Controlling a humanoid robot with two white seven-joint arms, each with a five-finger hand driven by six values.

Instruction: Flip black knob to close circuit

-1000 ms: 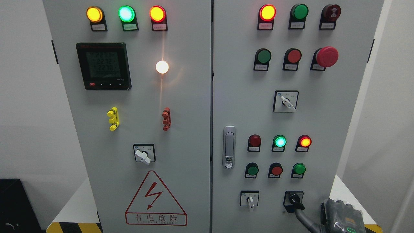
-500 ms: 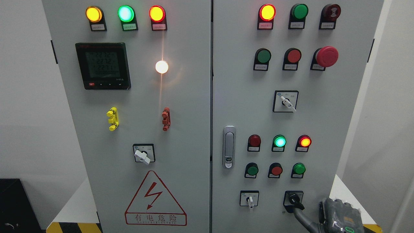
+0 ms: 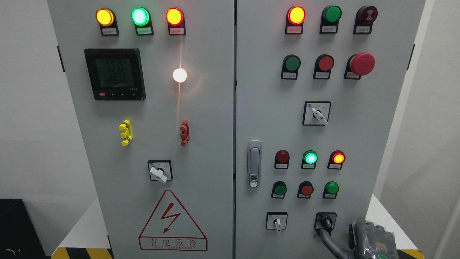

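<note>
Black knob [image 3: 326,222] at the bottom right of the grey cabinet [image 3: 201,118], just right of the small white-handled switch [image 3: 277,222] and below the lower row of round buttons. Pointing down and slightly to the right now, handle close to upright. Judged from that: turn probably under way or near its end, though no marking legible enough to say which position closes the circuit, so completion not confirmed. Lamps above the knob mixed, one green lamp [image 3: 310,158] and one red lamp [image 3: 338,158] lit, the dark red one beside them unlit; no help in settling it. Right robot hand [image 3: 332,239] entering from the lower right corner, directly below and right of the knob, one dark finger [image 3: 329,241] reaching up to touch the knob's lower end; grey wrapped palm lower and further right, cut off by the frame edge. Other fingers hidden, so impossible to tell whether clamped around the knob or merely pushing it with one finger. Left robot hand nowhere in view. Left to do, most likely: finishing the turn if unfinished, then drawing the finger clear of the knob.
</note>
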